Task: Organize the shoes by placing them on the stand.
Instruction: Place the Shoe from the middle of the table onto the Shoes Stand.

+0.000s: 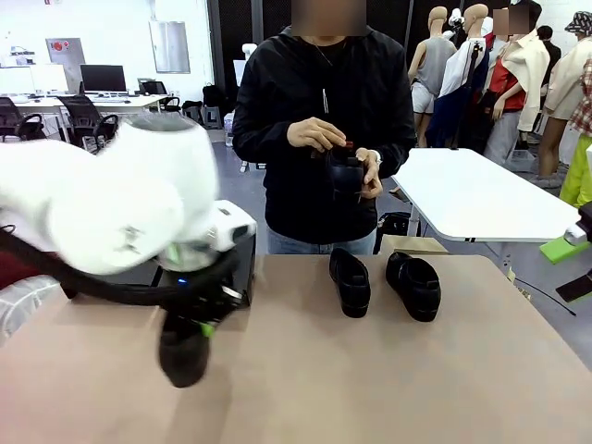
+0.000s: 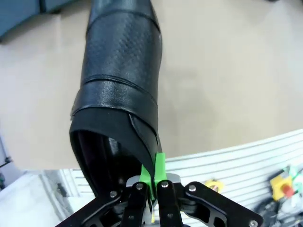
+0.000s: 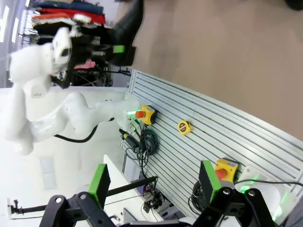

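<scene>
Your left gripper has its jaws pinching the heel rim of a black loafer, toe hanging down low over the left side of the brown surface. That's a thin bite on soft leather, so travel slowly, keep the wrist steady and get the sole flat on the slope before you let go; a swing could peel it free. The dark block behind the wrist may be the stand, I cannot tell. Off to the side, your right gripper has its jaws spread wide, nothing between them. Two loafers sit side by side at the surface's far edge; the person's hands hold a fourth. White table and office desks lie beyond.
</scene>
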